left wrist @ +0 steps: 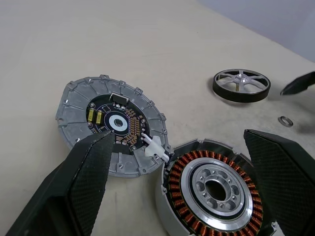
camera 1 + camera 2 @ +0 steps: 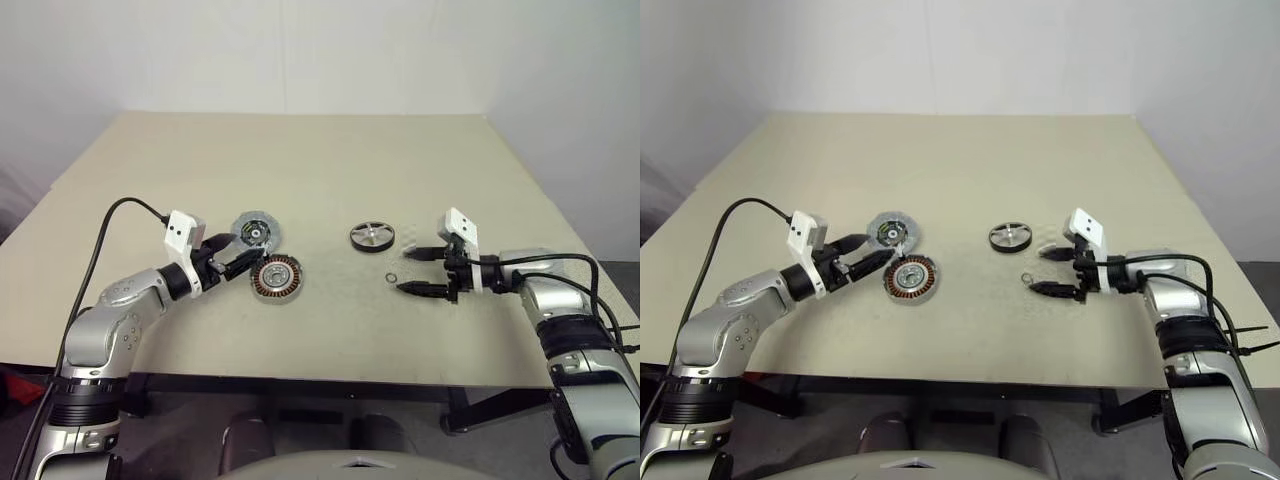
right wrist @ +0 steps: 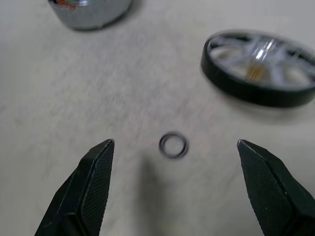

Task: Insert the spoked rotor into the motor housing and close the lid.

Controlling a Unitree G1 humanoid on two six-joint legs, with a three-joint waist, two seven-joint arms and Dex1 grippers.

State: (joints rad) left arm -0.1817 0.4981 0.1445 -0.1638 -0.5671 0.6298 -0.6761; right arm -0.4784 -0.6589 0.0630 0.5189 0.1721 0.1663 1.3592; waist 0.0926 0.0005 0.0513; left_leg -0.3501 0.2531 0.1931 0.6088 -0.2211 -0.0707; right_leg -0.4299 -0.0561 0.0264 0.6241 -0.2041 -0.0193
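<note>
The motor housing (image 2: 277,278), a round grey casing with copper windings, lies on the table left of centre. Just behind it lies the lid (image 2: 256,231), a grey disc with its circuit-board side up and a white connector pointing at the housing. My left gripper (image 2: 245,252) is open, its fingers spanning the lid's near edge (image 1: 78,103) and the housing (image 1: 214,187), holding nothing. The spoked rotor (image 2: 372,235), dark-rimmed with silver spokes, lies flat right of centre. My right gripper (image 2: 408,270) is open and empty just right of the rotor (image 3: 258,66), low over the table.
A tiny thin metal ring (image 2: 392,278) lies on the table in front of the rotor, directly ahead of my right gripper's fingertips (image 3: 173,145). The beige table (image 2: 320,170) is bare behind the parts. A white wall stands behind it.
</note>
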